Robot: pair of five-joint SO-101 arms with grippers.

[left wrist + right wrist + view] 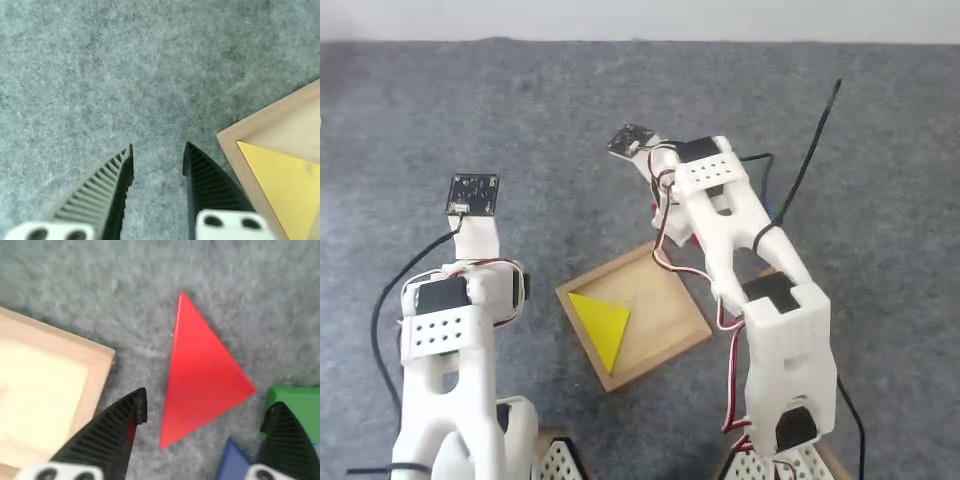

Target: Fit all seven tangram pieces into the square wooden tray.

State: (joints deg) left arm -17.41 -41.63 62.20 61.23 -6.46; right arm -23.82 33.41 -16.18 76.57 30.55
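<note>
The square wooden tray (pixel 661 360) lies between the two arms, with a yellow triangle (pixel 601 320) flat inside it. My left gripper (pixel 157 155) hovers open over bare carpet, just off the tray's corner (pixel 237 164), where the yellow triangle (pixel 285 180) shows. My right gripper (pixel 209 407) stands open above a red triangle (pixel 200 375) on the carpet, one finger on each side of it. A green piece (pixel 295 399) and a blue piece (pixel 231 461) lie beside the red one. The tray's corner (pixel 97 371) is close to one finger.
Grey carpet (pixel 550 130) covers the whole table. The right arm (pixel 760 290) stretches past the tray's right side, and the left arm (pixel 445 320) stands to the tray's left. Black cables trail off both arms.
</note>
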